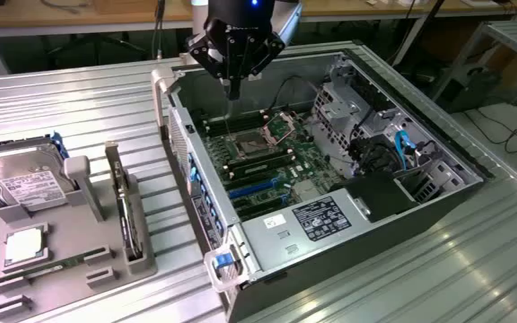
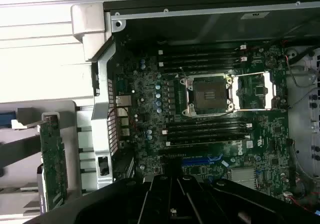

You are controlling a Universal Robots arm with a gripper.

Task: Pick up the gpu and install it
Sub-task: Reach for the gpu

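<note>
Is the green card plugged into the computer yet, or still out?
Out. The gpu stands on edge in the grey holder on the table, outside the open computer case.

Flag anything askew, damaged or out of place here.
Nothing stands out. The gpu stands upright in the grey holder; the gripper hangs shut over the open case, whose CPU socket cover is flipped open.
</note>
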